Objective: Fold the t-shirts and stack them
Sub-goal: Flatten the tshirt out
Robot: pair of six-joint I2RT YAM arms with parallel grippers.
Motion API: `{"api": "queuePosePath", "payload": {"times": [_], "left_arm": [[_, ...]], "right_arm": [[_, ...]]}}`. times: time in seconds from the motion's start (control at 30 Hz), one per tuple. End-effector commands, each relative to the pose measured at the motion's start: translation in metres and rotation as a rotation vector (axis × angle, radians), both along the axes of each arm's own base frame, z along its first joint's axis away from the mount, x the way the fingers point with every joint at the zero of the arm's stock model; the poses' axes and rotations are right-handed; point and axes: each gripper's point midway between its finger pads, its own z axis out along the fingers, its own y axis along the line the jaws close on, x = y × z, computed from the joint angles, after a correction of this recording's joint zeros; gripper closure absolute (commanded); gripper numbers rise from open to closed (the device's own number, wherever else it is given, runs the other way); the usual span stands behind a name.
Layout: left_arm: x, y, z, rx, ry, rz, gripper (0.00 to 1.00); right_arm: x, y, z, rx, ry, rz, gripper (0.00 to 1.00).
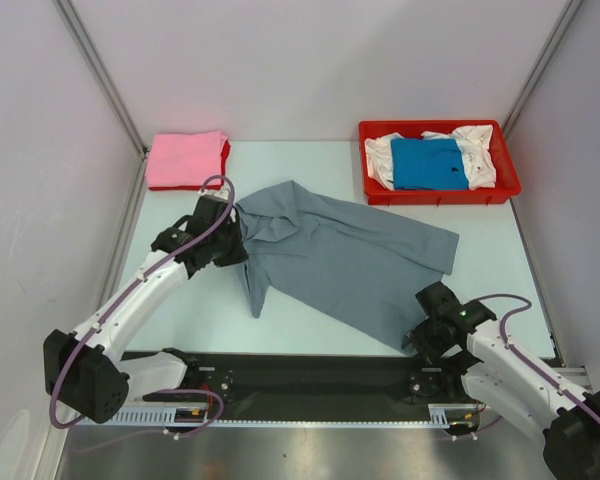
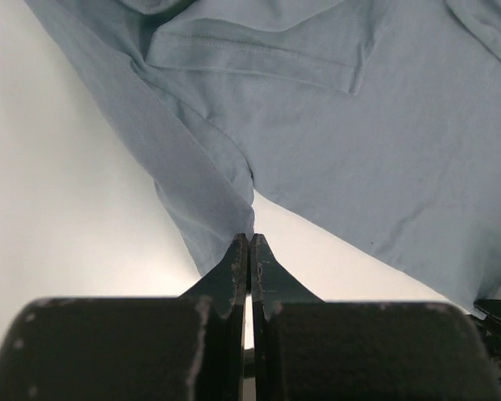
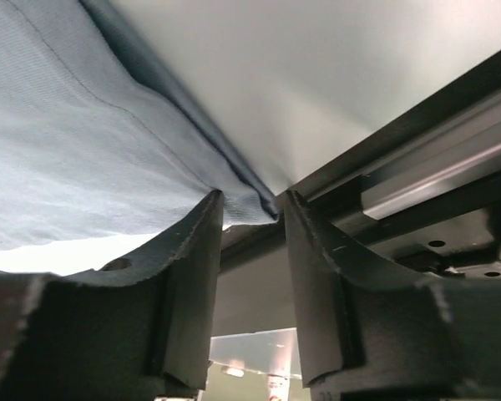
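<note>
Lying across the table (image 1: pixel 180 300): the slate grey t-shirt (image 1: pixel 350 265), spread out rumpled and slantwise between the two arms, one sleeve trailing toward the near edge.
Left gripper (image 1: pixel 232 243): at the shirt's left edge. In its wrist view the fingers (image 2: pixel 234 267) were pressed together, and a gathered fold of the grey cloth was pinched at their tips (only a hairline slit showed between them).
Right gripper (image 1: pixel 420 335): at the shirt's near right corner. Its fingers (image 3: pixel 192 276) stood apart, and the hemmed corner lay across the gap at the tips, unsqueezed.
Folded stack: a pink t-shirt (image 1: pixel 185 158) in the far left corner, lying on a red t-shirt (image 1: pixel 226 165).
Red tray (image 1: pixel 440 197): far right, close beside the grey shirt, holding a bright blue t-shirt (image 1: pixel 428 163) on top of a rumpled white t-shirt (image 1: pixel 477 150).
Writing: pale marks ran along the near edge of the black rail (image 1: pixel 310 375), too small to read (every visible face of the shirts was plain cloth).
Hard to make out: only a thin rim of the red shirt showed under the pink one. The white shirt's middle was covered by the blue one. From above, the left fingertips were lost against the cloth. The right wrist view cut off all but one corner of the grey shirt.
</note>
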Motion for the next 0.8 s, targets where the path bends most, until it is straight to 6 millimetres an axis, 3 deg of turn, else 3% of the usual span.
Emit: {"api": "queuePosePath", "payload": {"times": [0.0,0.17,0.2,0.27,0.33,0.43,0.47,0.53,0.57,0.63,0.67,0.73,0.77], "left_arm": [[0.006,-0.004,0.030,-0.022,-0.077,-0.020,1.00],[0.007,-0.003,0.039,-0.024,-0.096,-0.020,1.00],[0.007,-0.003,0.041,-0.024,-0.101,-0.019,1.00],[0.007,-0.002,0.049,-0.030,-0.119,-0.013,1.00],[0.007,0.000,0.057,-0.036,-0.133,-0.011,1.00],[0.013,0.002,0.094,-0.066,-0.226,-0.003,1.00],[0.017,0.002,0.120,-0.096,-0.292,0.001,1.00],[0.024,0.004,0.154,-0.131,-0.390,0.008,1.00],[0.027,0.004,0.185,-0.161,-0.467,0.011,0.99],[0.032,0.005,0.227,-0.200,-0.590,0.003,1.00],[0.031,0.007,0.262,-0.225,-0.675,0.003,1.00],[0.032,0.010,0.302,-0.229,-0.791,-0.017,1.00],[0.024,0.014,0.340,-0.246,-0.880,-0.017,1.00]], "right_arm": [[0.005,-0.006,-0.007,-0.043,-0.006,-0.046,0.60],[0.012,-0.007,-0.007,-0.063,-0.016,-0.045,0.73],[0.013,-0.007,-0.007,-0.062,-0.020,-0.049,0.87],[0.016,-0.002,-0.004,-0.036,-0.035,-0.047,0.99],[0.027,0.003,0.010,-0.013,-0.088,-0.034,1.00],[0.051,0.001,0.041,-0.052,-0.194,0.083,1.00],[0.074,0.007,0.071,-0.044,-0.288,0.121,1.00],[0.095,0.007,0.101,-0.079,-0.395,0.258,1.00],[0.113,0.011,0.131,-0.071,-0.481,0.281,1.00],[0.125,0.005,0.148,-0.099,-0.517,0.350,1.00],[0.129,0.008,0.152,-0.081,-0.497,0.386,1.00],[0.141,0.013,0.184,-0.069,-0.563,0.473,1.00],[0.144,0.015,0.187,-0.071,-0.549,0.506,1.00]]}}
